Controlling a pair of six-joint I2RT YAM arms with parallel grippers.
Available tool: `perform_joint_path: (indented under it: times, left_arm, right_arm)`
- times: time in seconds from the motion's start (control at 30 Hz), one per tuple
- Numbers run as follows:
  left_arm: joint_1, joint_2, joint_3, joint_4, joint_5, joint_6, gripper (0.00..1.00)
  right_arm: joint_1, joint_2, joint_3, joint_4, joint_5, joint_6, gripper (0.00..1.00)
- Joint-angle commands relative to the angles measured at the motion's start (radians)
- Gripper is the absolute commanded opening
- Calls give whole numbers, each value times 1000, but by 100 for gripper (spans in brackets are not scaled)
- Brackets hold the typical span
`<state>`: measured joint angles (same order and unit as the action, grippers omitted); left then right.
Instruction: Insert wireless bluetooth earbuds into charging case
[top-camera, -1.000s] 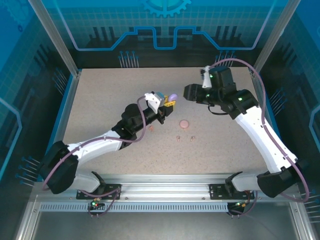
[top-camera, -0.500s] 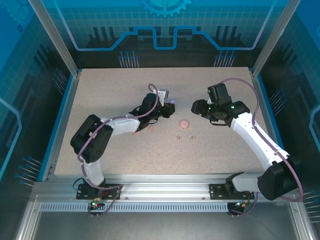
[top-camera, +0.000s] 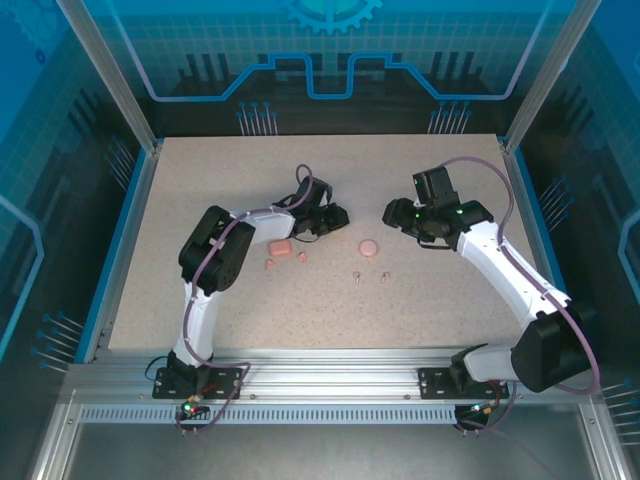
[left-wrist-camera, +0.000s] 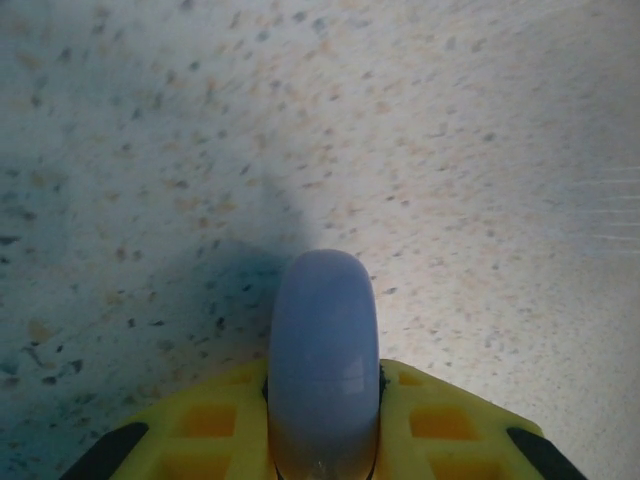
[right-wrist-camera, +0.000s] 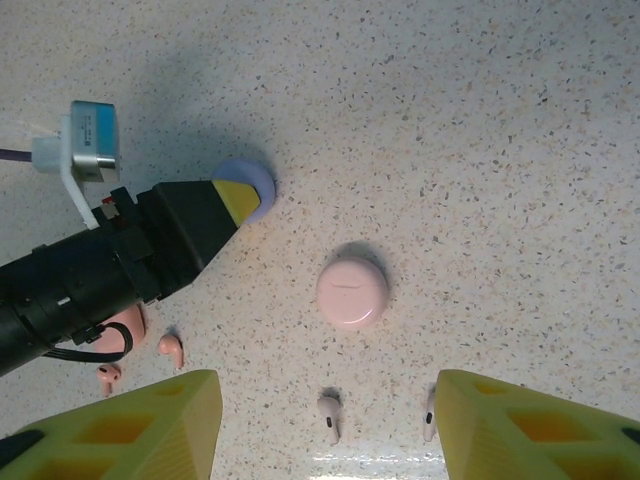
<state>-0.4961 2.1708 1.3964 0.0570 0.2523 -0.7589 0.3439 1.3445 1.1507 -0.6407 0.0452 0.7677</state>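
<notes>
Earbuds (right-wrist-camera: 329, 415), pink pair: loose on counter (right-wrist-camera: 500, 150), lower centre. Left hand (left-wrist-camera: 322, 435) grips purple case (left-wrist-camera: 322, 320); right hand (right-wrist-camera: 327, 388) open. Risk: descending, you could nudge them aside.

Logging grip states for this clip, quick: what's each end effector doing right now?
Left end effector: closed on the purple case.
Right end effector: open, holding nothing.
</notes>
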Motion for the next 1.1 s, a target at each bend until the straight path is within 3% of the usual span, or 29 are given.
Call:
perform_joint_path:
  times: [0.0,0.27,0.4,0.6,0.83,1.07]
  left_arm:
    - [0,15,53,-100,35,-42,7]
    - [16,14,92,-232,-16,-21,50]
    - [32,-18,106,-269,-28,7,60]
    - [49,-132,148,-328,-31,75,72]
    - [56,-334,121,-347,-83,150,98]
    - [80,-574,-24,-291,-240,210,99]
  right_arm:
    - [-15,19,-7,12,-3,16,59]
    - [-12,62,-3,-21,-6,18,61]
    - [-3,106,14,-61,20,24,64]
    - [56,200,76,-138,113,19,77]
    - [128,352,156,-176,173,64,81]
    - [178,573,321,-238,185,146,79]
